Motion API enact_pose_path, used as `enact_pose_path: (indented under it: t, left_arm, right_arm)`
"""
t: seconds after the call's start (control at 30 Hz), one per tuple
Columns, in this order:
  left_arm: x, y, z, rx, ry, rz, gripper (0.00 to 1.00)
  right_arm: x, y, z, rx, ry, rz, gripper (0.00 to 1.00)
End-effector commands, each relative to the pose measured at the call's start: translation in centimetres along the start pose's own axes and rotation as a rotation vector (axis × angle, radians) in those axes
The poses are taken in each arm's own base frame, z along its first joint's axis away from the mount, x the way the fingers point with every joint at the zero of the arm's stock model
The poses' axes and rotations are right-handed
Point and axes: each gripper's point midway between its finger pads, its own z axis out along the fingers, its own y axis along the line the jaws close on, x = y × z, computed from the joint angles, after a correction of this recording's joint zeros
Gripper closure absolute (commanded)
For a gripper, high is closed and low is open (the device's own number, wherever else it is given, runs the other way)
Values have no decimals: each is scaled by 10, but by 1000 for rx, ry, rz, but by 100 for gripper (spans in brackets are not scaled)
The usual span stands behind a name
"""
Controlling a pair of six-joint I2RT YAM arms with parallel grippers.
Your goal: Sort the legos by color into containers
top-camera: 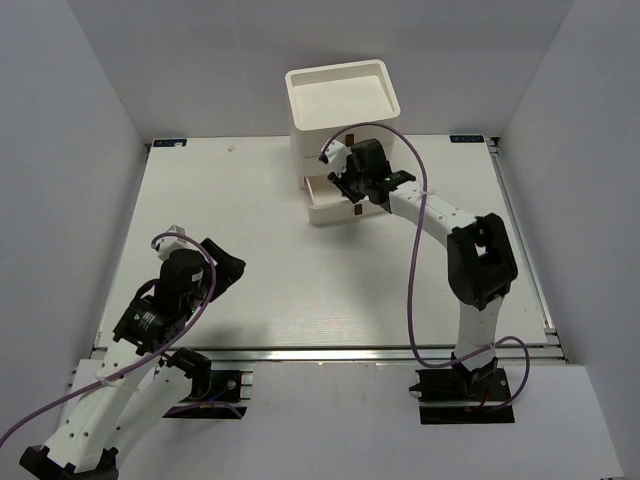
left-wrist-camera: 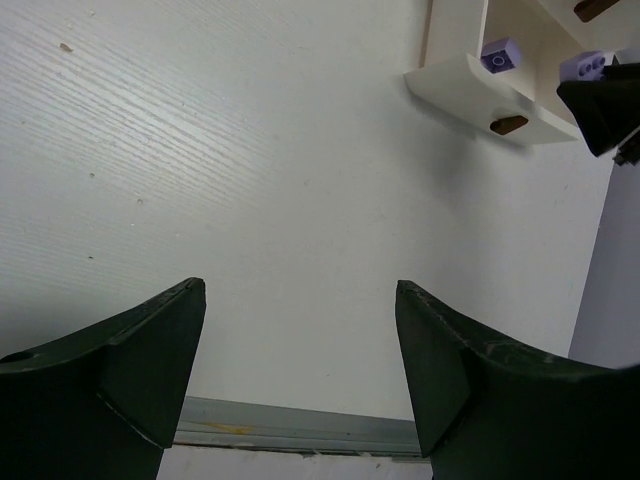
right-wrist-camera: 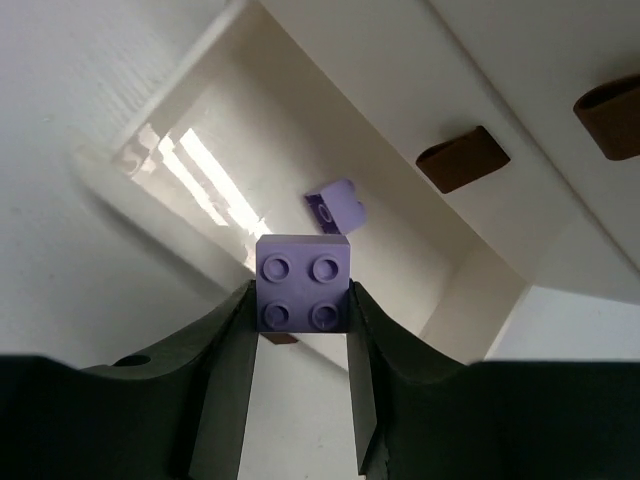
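While the right gripper (right-wrist-camera: 302,305) pinches a square purple brick (right-wrist-camera: 303,280), it hangs at the front of the pulled-out lowest drawer (right-wrist-camera: 400,240).
A second purple brick (right-wrist-camera: 335,207) lies inside that drawer of the white chest (top-camera: 340,100); the left gripper (left-wrist-camera: 300,300) is spread wide, empty, above the table (left-wrist-camera: 250,150).

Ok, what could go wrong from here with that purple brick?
The right pincer grips the light purple square lego brick by its edges, apparently above the front rim of the open white bottom drawer; released here, it may clip the rim and bounce onto the table. Pushing further in risks nudging the white plastic chest.
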Motion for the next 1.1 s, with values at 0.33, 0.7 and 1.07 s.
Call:
enact_pose_path:
  t: [0.33,0.7,1.07]
  left_arm:
    - [0,-8,1,42,1,-4,14]
    - [3,-10,6,41,17,12,14]
    - [7,-8,7,48,23,6,14]
  right_arm:
    - [-30,-22,-6,-88,-87,84,42]
    - [-29,17,-42,-486,-212,-13,100]
    - [78,59,-23,-651,1,-401,100]
